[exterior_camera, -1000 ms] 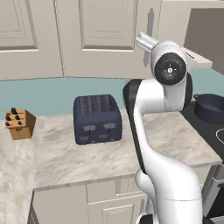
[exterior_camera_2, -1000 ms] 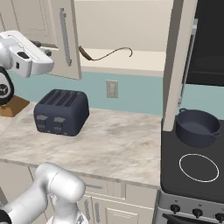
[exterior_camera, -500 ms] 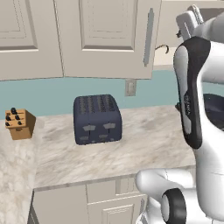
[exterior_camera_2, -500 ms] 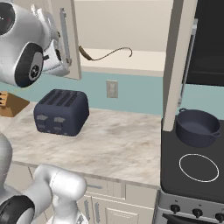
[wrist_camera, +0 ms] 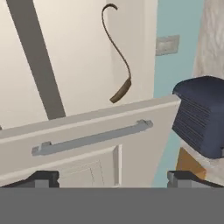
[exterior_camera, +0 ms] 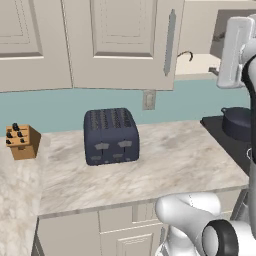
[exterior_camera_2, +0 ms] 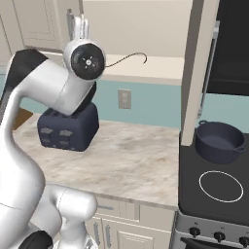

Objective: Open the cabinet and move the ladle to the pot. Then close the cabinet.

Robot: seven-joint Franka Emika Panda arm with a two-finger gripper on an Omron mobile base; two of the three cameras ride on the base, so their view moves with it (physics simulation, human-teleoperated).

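dark fingertips of gripper spread wide, nothing pinched, aimed over beige recessed-panel cabinet door w/ silver bar handle; door swung open, prob. to clear reach. thin dark curved ladle lying on shelf beyond. small dark blue-grey pot on stove, well apart. boxy dark blue toaster on counter. no readable writing.

Ladle inside open cabinet, toaster beside.

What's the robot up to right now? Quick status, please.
Jaws open, empty. Cabinet open, ladle on its shelf. Pot waiting on stove. Open door's handle between hand and ladle.
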